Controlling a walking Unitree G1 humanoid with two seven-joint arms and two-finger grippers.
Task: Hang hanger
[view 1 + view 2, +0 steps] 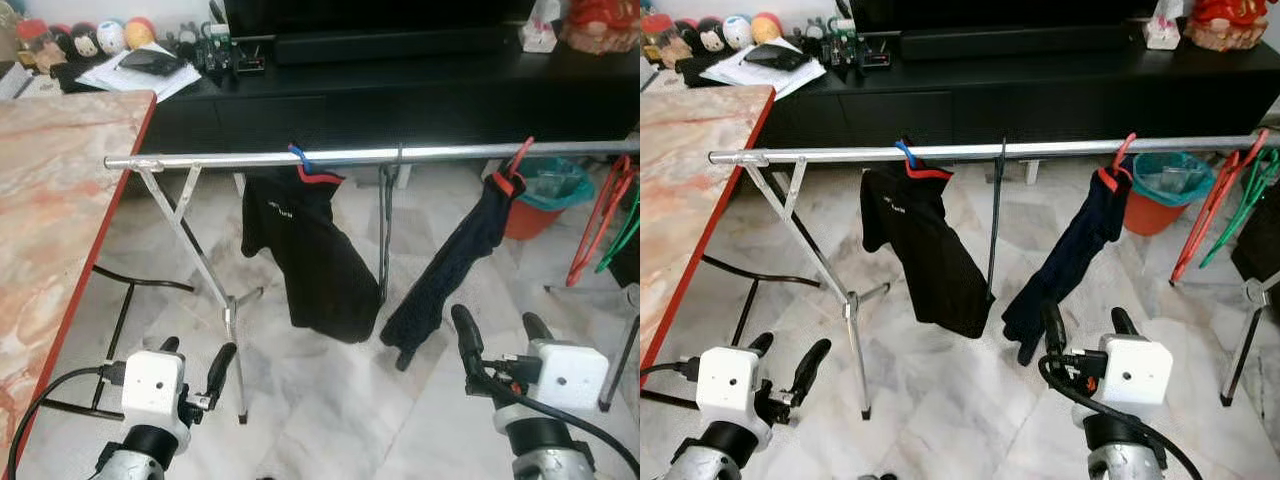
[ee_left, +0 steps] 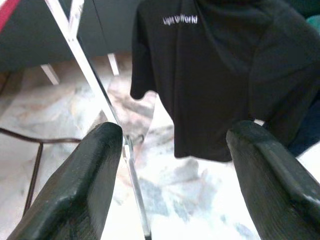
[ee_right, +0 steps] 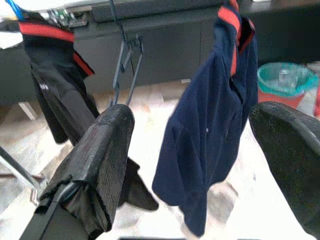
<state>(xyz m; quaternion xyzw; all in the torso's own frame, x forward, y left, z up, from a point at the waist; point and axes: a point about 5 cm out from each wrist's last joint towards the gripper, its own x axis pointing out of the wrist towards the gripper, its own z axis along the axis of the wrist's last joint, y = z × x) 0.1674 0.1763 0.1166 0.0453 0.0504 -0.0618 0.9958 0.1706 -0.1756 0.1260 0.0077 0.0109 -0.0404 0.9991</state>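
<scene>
Marble floor tiles (image 1: 330, 400) run under a silver drying rail (image 1: 240, 158) that crosses the scene from left to right, with a dark TV cabinet (image 1: 400, 90) beyond it. At far left a pink marble tabletop (image 1: 50, 190) with a red edge reaches toward the rail's crossed legs (image 1: 190, 240).

Low on the near left, the left pincer (image 1: 196, 372) hovers with its fingers spread, holding nothing. Past it a black T-shirt (image 1: 310, 260) hangs from a blue hanger hook (image 1: 298, 156). Next along the rail hangs the bare dark hanger (image 1: 385, 230), thin and empty, hooked over the rail between the two garments. To its right a navy polo shirt (image 1: 450, 260) droops from a red hanger (image 1: 515, 165).

The right pincer (image 1: 495, 335) sits on the near right, also spread and empty. At far right, red and green hangers (image 1: 600, 225) dangle off the rail's end.

The bare hanger looks light and rigid, probably smooth plastic or wire, so it may swing or slip; pinching the straight lower bar or a shoulder arm seems safest.
</scene>
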